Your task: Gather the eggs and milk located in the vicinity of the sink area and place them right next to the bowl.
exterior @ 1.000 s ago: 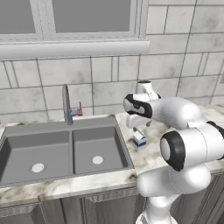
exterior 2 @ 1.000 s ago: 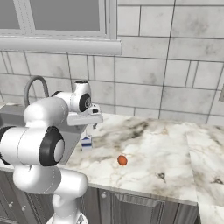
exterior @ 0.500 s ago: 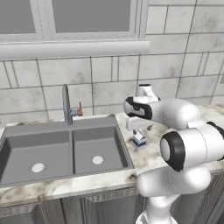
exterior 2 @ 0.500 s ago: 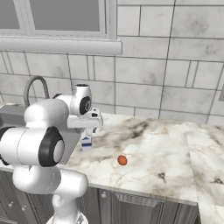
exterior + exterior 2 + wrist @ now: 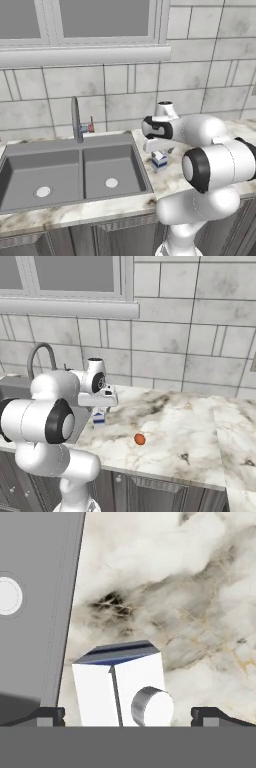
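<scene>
standing upright on the bench (image 5: 150,197) just right of the sink (image 5: 75,170), the milk (image 5: 159,160) sits under the pincer (image 5: 161,150). right base view: egg (image 5: 140,439) lies apart. hand view: fingertips (image 5: 47,714) spread wide, carton between them.

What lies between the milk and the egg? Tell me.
Bare marble counter and nothing else: in the right base view the milk stands by the sink and the egg lies apart from it, nearer the counter's front edge.
</scene>
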